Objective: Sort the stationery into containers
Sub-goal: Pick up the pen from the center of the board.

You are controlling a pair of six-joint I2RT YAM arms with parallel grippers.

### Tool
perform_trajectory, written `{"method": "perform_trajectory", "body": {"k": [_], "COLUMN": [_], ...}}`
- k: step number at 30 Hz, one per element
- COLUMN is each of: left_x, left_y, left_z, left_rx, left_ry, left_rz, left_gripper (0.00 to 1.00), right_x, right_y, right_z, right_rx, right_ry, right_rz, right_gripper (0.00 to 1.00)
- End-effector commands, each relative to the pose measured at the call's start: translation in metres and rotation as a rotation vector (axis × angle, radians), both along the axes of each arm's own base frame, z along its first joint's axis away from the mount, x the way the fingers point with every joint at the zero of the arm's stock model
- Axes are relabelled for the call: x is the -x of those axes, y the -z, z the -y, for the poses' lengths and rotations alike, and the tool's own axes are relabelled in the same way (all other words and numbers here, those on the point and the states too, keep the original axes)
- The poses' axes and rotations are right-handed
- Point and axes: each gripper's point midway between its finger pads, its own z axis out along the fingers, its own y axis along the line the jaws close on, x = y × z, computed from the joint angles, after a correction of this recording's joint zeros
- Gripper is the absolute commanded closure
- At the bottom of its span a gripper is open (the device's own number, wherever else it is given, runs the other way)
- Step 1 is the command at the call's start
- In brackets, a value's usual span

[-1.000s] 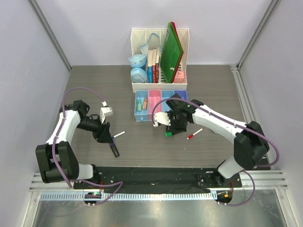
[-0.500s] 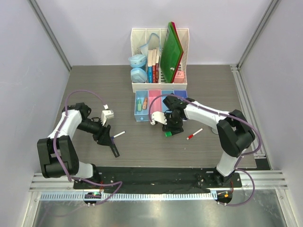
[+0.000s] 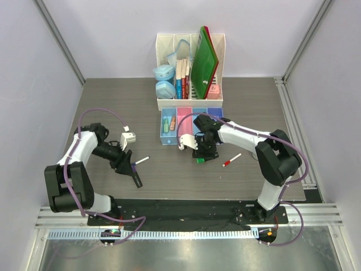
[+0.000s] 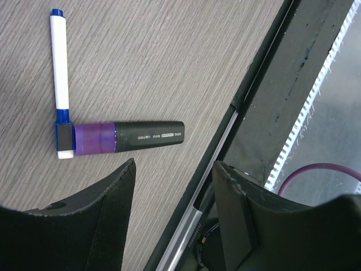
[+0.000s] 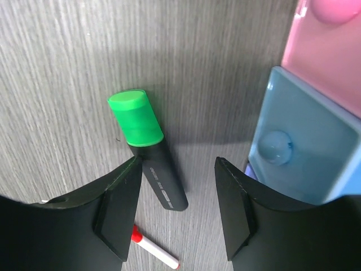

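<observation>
Our right gripper point(image 5: 176, 169) hung with its fingers apart and nothing between them, straddling the green-ended marker point(image 5: 149, 158), which lay on the table just beside the trays. We judged that stance a line-up for a pinch across the barrel. Our left gripper point(image 4: 175, 169) was likewise spread and empty above the purple-ended marker point(image 4: 121, 137), close to the table's near edge.

The table point(image 3: 113, 101) was grey laminate with a fine wood grain, flat enough for round barrels to lie at rest. The four trays point(image 3: 184, 119) stood side by side in front of the rack (within easy reach of either arm). In the right wrist view the light blue tray point(image 5: 304, 152) was glossy, translucent plastic with rounded corners.

Both markers were chunky, matt black barrels; one cap was opaque green, the other see-through purple. The blue-capped pen point(image 4: 60, 62), a thin white cylinder, met the purple end at a right angle. A red-capped pen point(image 5: 155, 251) lay near the green marker.
</observation>
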Motion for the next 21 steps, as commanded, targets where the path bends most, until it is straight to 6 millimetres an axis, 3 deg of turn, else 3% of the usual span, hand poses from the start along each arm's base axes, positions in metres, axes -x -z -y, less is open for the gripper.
{"method": "perform_trajectory", "body": {"k": [1, 7, 10, 14, 16, 21], "left_x": [-0.006, -0.008, -0.008, -0.006, -0.005, -0.005], "left_y": [-0.008, -0.013, -0.014, -0.013, -0.013, -0.012], "left_z": [-0.002, -0.001, -0.001, -0.001, -0.001, -0.001], "left_rx": [-0.006, -0.002, -0.002, -0.003, -0.004, -0.004], "left_ry": [-0.008, -0.010, -0.010, -0.010, -0.009, -0.009], "left_rz": [0.031, 0.038, 0.046, 0.047, 0.050, 0.054], "left_gripper": [0.43, 0.43, 0.43, 0.43, 0.43, 0.43], "right_x": [0.009, 0.019, 0.025, 0.023, 0.020, 0.018], "right_y": [0.005, 0.020, 0.031, 0.034, 0.031, 0.006], "right_z": [-0.002, 0.000, 0.000, -0.001, 0.000, -0.006], "right_rx": [-0.010, 0.018, 0.040, 0.038, 0.038, 0.006], "right_ry": [-0.026, -0.019, -0.017, 0.028, 0.052, 0.138], "right_rz": [-0.022, -0.058, -0.070, -0.062, -0.041, -0.010], "right_gripper": [0.40, 0.45, 0.54, 0.88, 0.99, 0.99]}}
